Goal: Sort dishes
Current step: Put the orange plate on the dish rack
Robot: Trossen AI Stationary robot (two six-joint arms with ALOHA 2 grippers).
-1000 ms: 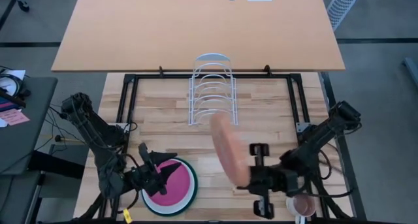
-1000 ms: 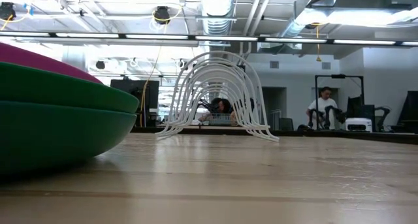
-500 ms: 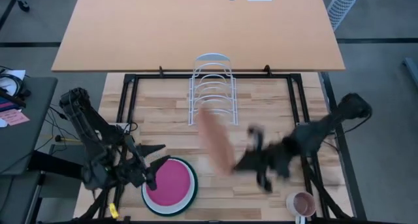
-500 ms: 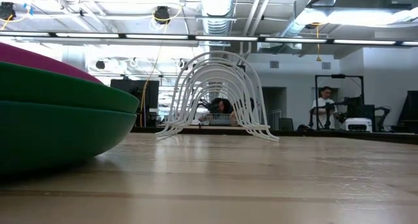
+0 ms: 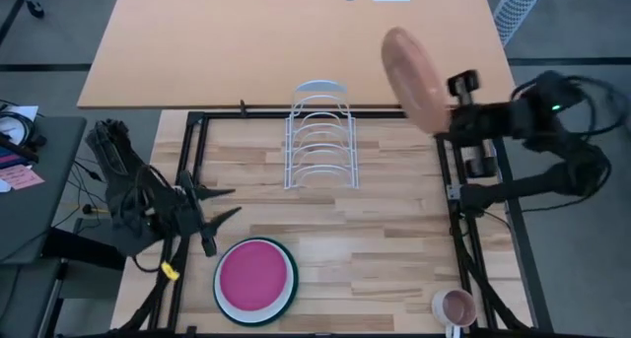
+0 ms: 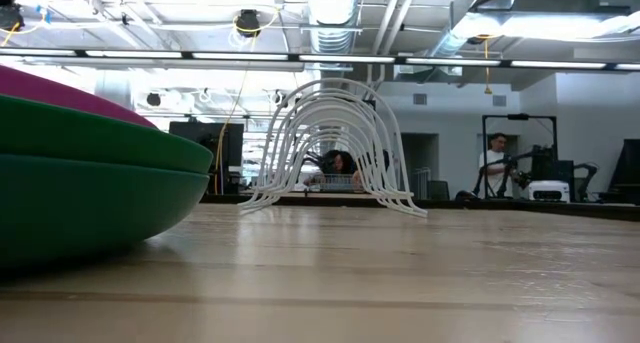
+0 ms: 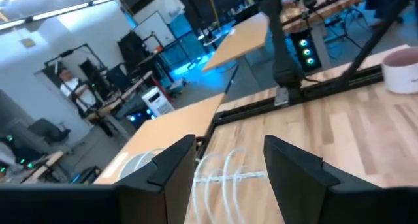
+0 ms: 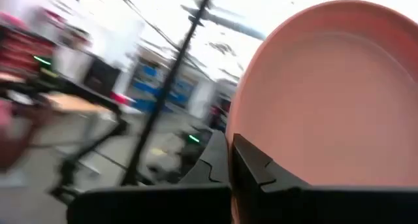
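One plate, the brown plate [image 5: 414,79], is off the table: the right gripper [image 5: 461,121] has its fingers clamped on the rim and carries it on edge, high and to the right of the rack [image 5: 318,134], beyond the rack's far end. Holding it by the rim and upright looks chosen for the rack's slots, which take a plate edge-on; from this height the arm would have to come back over the rack and down.

The other plates sit stacked, well in front of the rack and a little to its left: the pink plate [image 5: 255,276] on top, a white plate [image 5: 289,284] showing only as a thin ring under it, and two green dishes, one in the other, at the bottom. The stack keeps them reachable one at a time from the top.

The left gripper [image 5: 211,206] hangs left of the rack, between it and the stack, fingers apart and empty, clear of the right arm's path.

A mug [image 5: 456,306] stands far to the right of the stack, at the table's near edge.

The low view cuts the stack off at the side and shows neither arm. The right wrist view is blurred only in the background; the contact on the rim is clear to see. Which slot is meant cannot be told.
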